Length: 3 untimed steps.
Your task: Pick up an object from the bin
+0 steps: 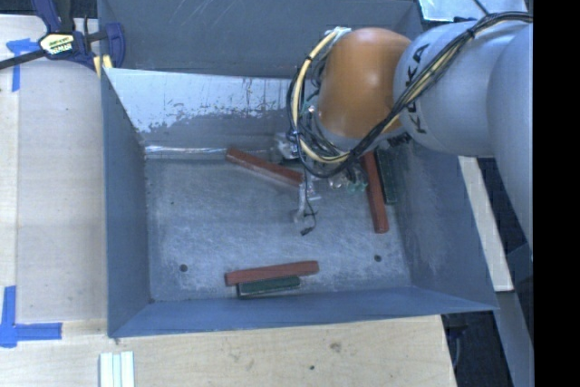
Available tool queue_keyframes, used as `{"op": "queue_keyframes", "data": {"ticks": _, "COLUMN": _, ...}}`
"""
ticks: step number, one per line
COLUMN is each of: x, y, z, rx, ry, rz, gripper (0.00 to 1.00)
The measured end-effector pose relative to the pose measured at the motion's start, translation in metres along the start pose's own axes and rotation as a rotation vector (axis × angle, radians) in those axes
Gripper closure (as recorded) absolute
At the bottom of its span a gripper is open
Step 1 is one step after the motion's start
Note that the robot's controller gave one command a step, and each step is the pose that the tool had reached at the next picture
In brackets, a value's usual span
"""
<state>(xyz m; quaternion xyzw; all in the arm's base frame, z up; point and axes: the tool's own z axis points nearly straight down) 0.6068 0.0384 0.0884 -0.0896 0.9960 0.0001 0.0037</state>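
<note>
Directly under the orange wrist cover [362, 86], the gripper [307, 220] hangs low over bare floor of the bin [127, 195]; whether it is spread or pressed together cannot be told. Nearest to it, just behind it toward the back wall, lies a slanted red-brown bar [258, 164], one end running under the wrist cables. This bar is the likely candidate. It appears stiff, light and smooth-sided, so it may slip; take it across its narrow width near mid-length, where it lies clear of other parts. Farther out, on the arm's side of the gripper, a second red-brown bar [377, 199] lies beside a dark green bar [389, 181]. Farthest, toward the front wall, a third red-brown bar [272, 272] lies just beside another dark green bar [268, 286].
</note>
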Motion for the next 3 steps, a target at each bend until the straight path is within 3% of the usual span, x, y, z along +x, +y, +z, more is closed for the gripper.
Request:
{"op": "queue_keyframes", "data": {"ticks": 1, "x": -0.009, "y": 0.038, "z": 0.016, "rx": -0.001, "ry": -0.002, "rz": 0.258, "gripper": 1.0}}
{"op": "queue_keyframes", "data": {"ticks": 2, "x": -0.009, "y": 0.037, "z": 0.016, "rx": -0.001, "ry": -0.001, "rz": 0.258, "gripper": 1.0}}
{"op": "queue_keyframes", "data": {"ticks": 3, "x": -0.001, "y": 0.035, "z": -0.125, "rx": 0.001, "ry": 0.004, "rz": 0.312, "gripper": 1.0}}
